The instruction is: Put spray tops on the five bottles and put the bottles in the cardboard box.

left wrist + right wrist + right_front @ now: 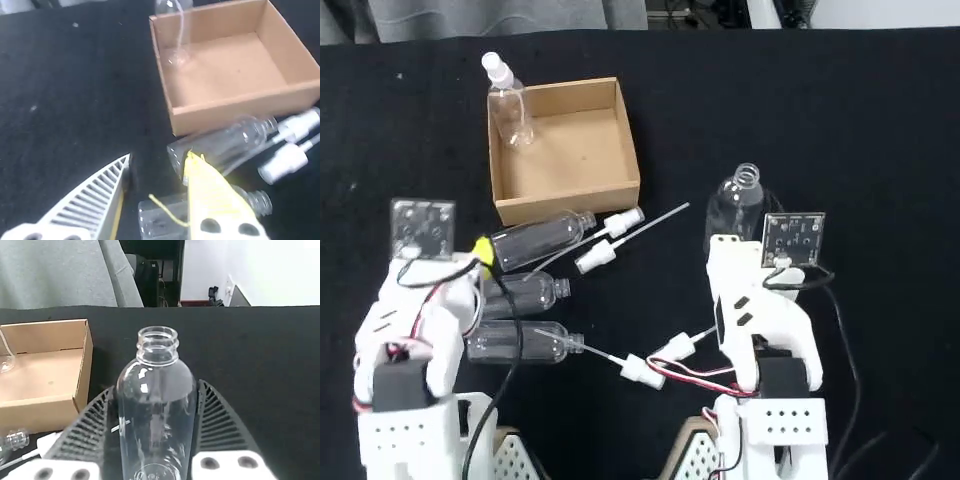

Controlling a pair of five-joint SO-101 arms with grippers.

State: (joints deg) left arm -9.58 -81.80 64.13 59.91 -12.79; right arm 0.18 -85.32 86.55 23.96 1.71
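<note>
Holding uncapped bottle [157, 347] upright in right gripper [155, 390], clamped on its body, right of the cardboard box [565, 195]. Left gripper [159, 157] is partly open over the lying bottles [530, 240]. Risk: slick plastic could twist or slip when a spray top [640, 372] is pushed on.

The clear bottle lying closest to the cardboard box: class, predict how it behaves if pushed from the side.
Lying bottle: round and on its side, so it would probably roll. It looks empty and thin-walled, so likely light and easily dented. The cardboard box wall beside it would likely stop a roll that way.
</note>
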